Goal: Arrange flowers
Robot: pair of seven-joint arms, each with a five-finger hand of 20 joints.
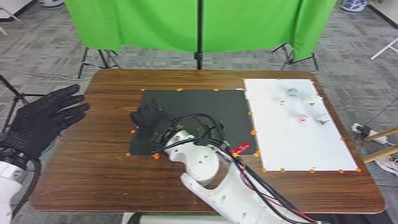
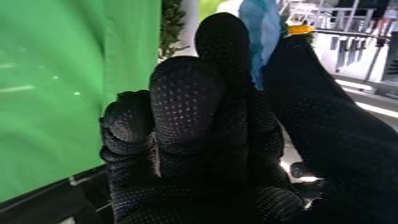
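Several small pink and pale flowers (image 1: 303, 118) on the flat white sheet (image 1: 298, 145) by the brown wooden bench's right edge (image 1: 371, 192) could topple if the black-gloved right robot hand (image 1: 150, 117), mostly closed, holding a small blue item, sweeps in low.

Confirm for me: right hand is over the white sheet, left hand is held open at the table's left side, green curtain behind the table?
One thing off: in the head view the right hand is over the black mat, not the white sheet. Left hand open at the table's left side and green curtain behind: right.
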